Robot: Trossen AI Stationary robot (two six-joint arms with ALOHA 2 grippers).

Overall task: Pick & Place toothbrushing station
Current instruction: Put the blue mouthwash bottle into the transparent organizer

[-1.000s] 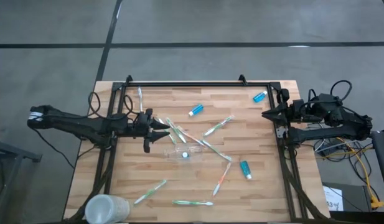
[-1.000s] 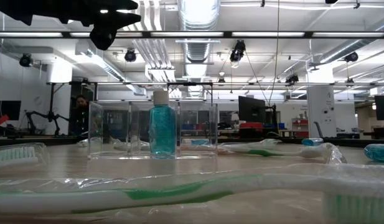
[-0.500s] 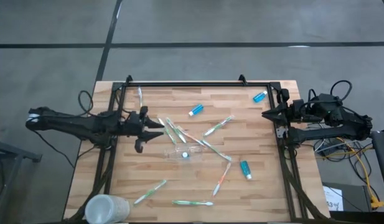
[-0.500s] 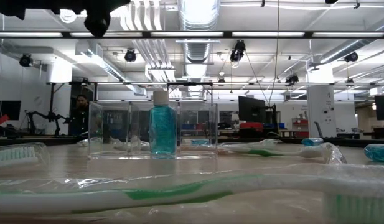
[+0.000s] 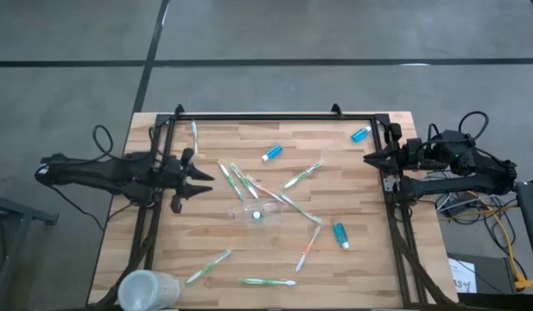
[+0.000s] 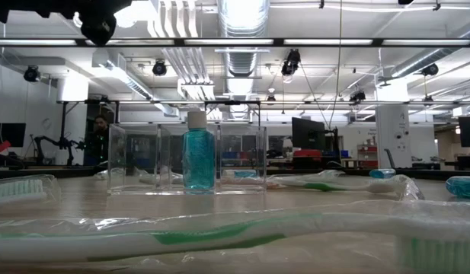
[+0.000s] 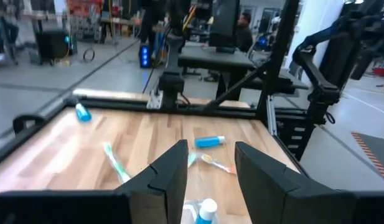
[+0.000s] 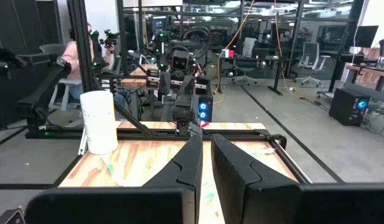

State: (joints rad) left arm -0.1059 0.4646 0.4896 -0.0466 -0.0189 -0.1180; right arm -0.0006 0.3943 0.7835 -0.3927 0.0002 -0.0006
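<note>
The toothbrushing station, a clear plastic holder (image 5: 245, 211), stands on its base at the middle of the table. A small blue bottle (image 6: 198, 161) with a white cap stands upright in it. Green, white and orange toothbrushes (image 5: 240, 181) and blue tubes (image 5: 272, 153) lie scattered flat around it. My left gripper (image 5: 201, 179) is open and empty above the table's left part, pointing level toward the holder (image 6: 187, 160); its fingers (image 7: 173, 180) frame the bottle's cap (image 7: 207, 207). At the right edge my right gripper (image 5: 367, 158) is shut and empty, its fingers (image 8: 195, 163) level.
A frosted white cup (image 5: 148, 289) stands at the near left corner. More toothbrushes lie near the front edge (image 5: 268, 282) and by the far left rail (image 5: 194, 134). One blue tube (image 5: 360, 134) lies at the far right, another (image 5: 340, 234) right of the holder. A black frame (image 5: 275, 117) borders the table.
My left gripper has drawn back toward the table's left edge, away from the holder, rising slightly and rolling a little. It has stayed open and empty. The holder, bottle and toothbrushes have not moved.
</note>
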